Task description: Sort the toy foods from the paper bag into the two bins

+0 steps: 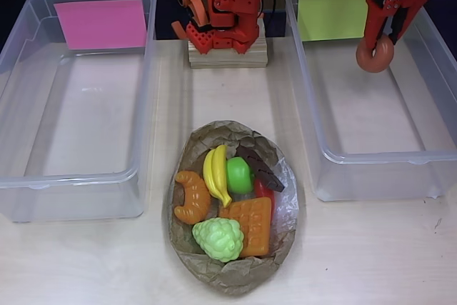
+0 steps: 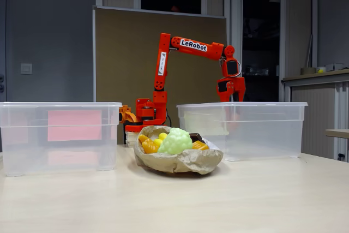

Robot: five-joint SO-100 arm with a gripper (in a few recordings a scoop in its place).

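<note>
in the overhead view the bin with the pink label point(image 1: 75, 105) sits at the left, clear-walled, with nothing inside it. to its right, near the front of the table point(image 1: 371, 255), the paper bag point(image 1: 232, 208) lies open and holds a croissant point(image 1: 191, 196), yellow bananas point(image 1: 216, 173), a green apple point(image 1: 240, 174), a brown chocolate bar point(image 1: 258, 166), a red chili point(image 1: 264, 192) mostly hidden beneath the others, an orange waffle point(image 1: 251, 225) and pale green grapes point(image 1: 219, 238). behind the bag the red arm's base point(image 1: 227, 12) stands on a wooden block point(image 1: 227, 53). at the right is the bin with the yellow-green label point(image 1: 371, 91); over its far end the gripper point(image 1: 377, 46) is clamped on the donut point(image 1: 375, 55), which hangs from its fingers. in the fixed view the gripper point(image 2: 231, 92) hangs just above that bin's rim point(image 2: 242, 104).
</note>
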